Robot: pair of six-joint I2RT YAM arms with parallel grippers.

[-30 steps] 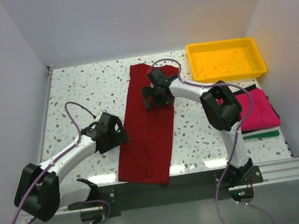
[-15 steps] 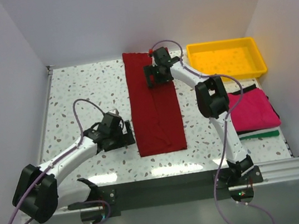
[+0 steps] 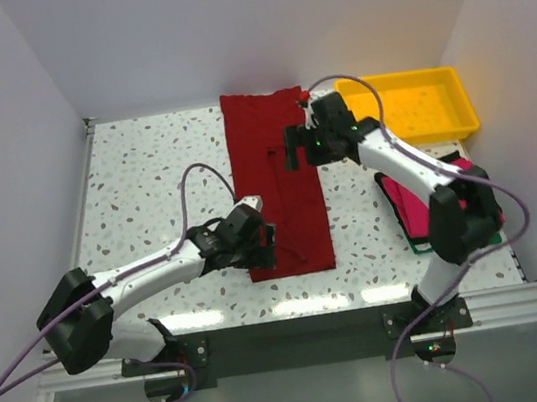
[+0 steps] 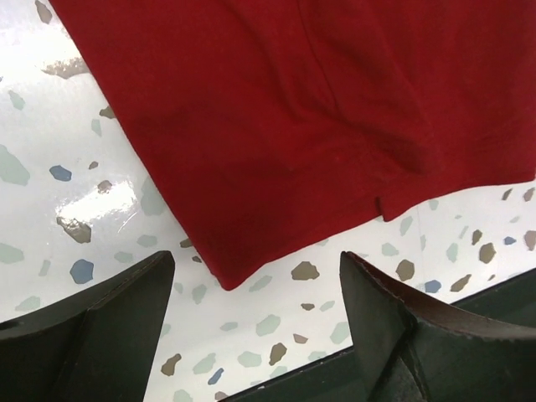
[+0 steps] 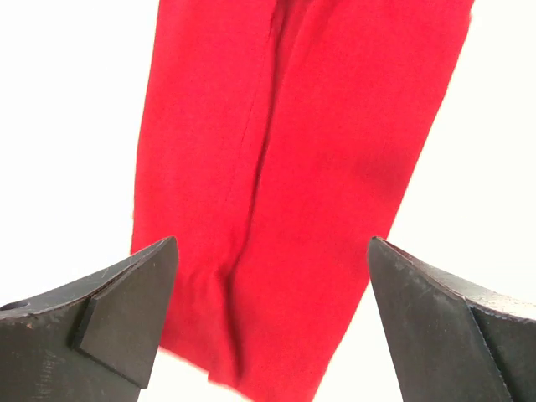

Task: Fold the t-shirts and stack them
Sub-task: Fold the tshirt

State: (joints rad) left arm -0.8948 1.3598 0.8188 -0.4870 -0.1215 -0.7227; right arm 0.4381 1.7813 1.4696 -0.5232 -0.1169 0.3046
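Down the middle of the speckled table (image 3: 142, 169), laid flat as a long narrow strip: maroon t-shirt (image 3: 276, 180). Over its near left corner, left gripper (image 3: 260, 246), jaws spread wide, gripping nothing, hovering or perhaps just grazing the cloth. Above the strip's far right edge, right gripper (image 3: 298, 146), likewise agape and empty. Beside the right arm, pink t-shirt (image 3: 408, 202), partly hidden; behind it, yellow tray (image 3: 436, 105).

Dark red t-shirt (image 3: 276, 185) of soft matt cloth with faint creases and a stitched hem, desk (image 3: 152, 168) of glossy speckled terrazzo-look stone catching the lights, yellow tray (image 3: 416, 108) of smooth shiny plastic, right gripper (image 5: 272, 276) fingers (image 5: 126, 310) matt black, lightly scuffed
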